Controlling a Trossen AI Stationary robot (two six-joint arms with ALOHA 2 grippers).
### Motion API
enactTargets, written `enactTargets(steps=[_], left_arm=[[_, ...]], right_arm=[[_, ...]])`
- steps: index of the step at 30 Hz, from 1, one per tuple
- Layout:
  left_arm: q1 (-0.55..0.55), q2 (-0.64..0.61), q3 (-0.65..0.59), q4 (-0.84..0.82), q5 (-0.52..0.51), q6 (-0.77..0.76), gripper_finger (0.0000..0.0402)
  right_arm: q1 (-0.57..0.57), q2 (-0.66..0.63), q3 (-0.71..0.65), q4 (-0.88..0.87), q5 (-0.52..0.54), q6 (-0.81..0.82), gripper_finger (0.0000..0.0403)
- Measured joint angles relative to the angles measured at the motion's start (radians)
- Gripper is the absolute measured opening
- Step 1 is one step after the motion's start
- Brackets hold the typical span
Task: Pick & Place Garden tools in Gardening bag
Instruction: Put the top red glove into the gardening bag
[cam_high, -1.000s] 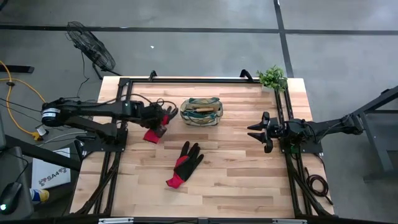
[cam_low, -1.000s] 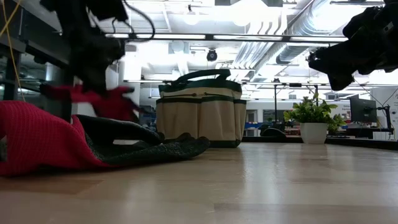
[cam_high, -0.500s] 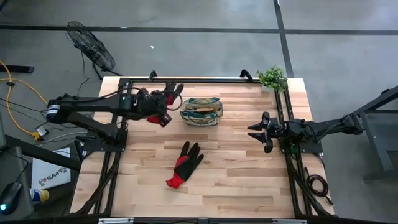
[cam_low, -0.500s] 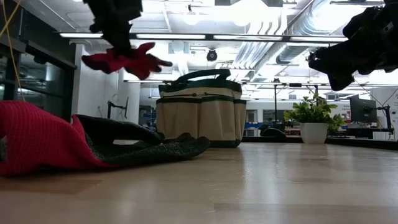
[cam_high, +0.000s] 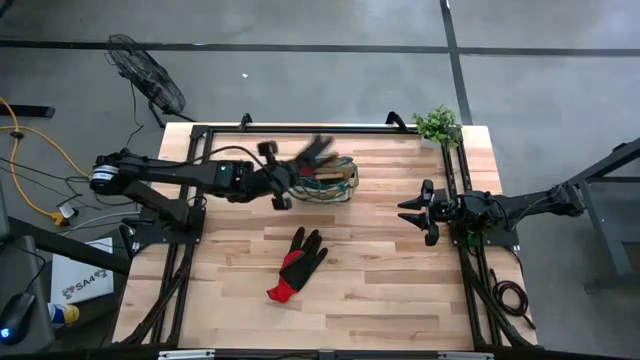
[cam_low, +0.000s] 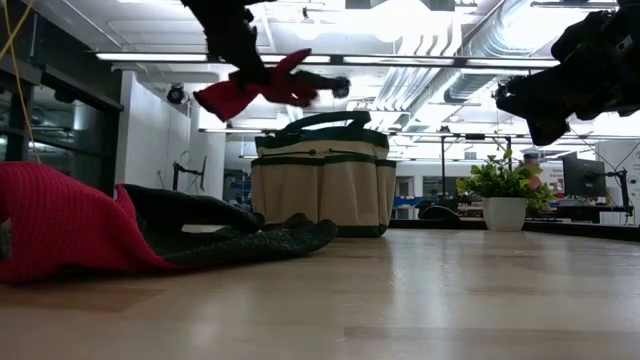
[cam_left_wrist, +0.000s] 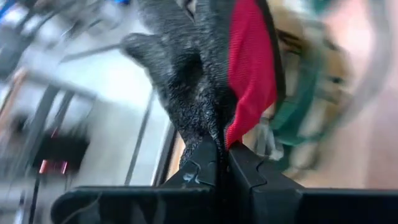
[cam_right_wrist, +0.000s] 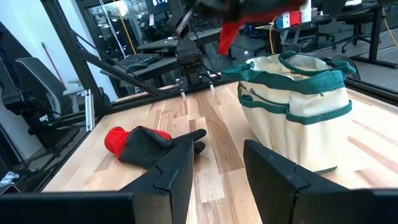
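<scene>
We saw the left gripper (cam_high: 292, 176) raised above the table (cam_high: 380, 290), its fingers (cam_left_wrist: 205, 171) pinched tight on a black-and-red glove (cam_low: 268, 88). In the low view that glove hung in the air above and just to the left of the gardening bag (cam_low: 322, 180), clear of its dark green loop handles. From overhead, the glove's dark fingers spread across the bag's left edge. The left wrist view showed the fabric clamped right at the fingertips, red cuff to one side and grey textured palm to the other, with the bag's green trim blurred behind.

The bag stood upright near the far middle of the table, with wooden handles showing inside it from above. A second glove (cam_high: 296, 262) lay flat on the wood nearer the front, well apart from the bag.

The right gripper (cam_high: 415, 211) waited over the right side of the table, its jaws partly apart and holding nothing. A potted plant (cam_high: 438, 124) stood at the far right corner.
</scene>
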Motion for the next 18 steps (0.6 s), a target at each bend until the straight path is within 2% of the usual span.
enactTargets(steps=[2,7,11,18], left_arm=[[0.0,0.004,0.0,0.006,0.062,0.093,0.0002],[0.0,0.004,0.0,-0.006,0.071,0.188,0.0002],[0.001,0.004,0.0,-0.009,0.132,0.303,0.0002],[0.047,0.004,0.057,-0.066,0.048,0.311,0.0002]], right_arm=[[0.0,0.0,0.0,0.0,0.0,0.0,0.0135],[0.0,0.0,0.0,0.0,0.0,0.0,0.0135],[0.0,0.0,0.0,0.0,0.0,0.0,0.0135],[0.0,0.0,0.0,0.0,0.0,0.0,0.0135]])
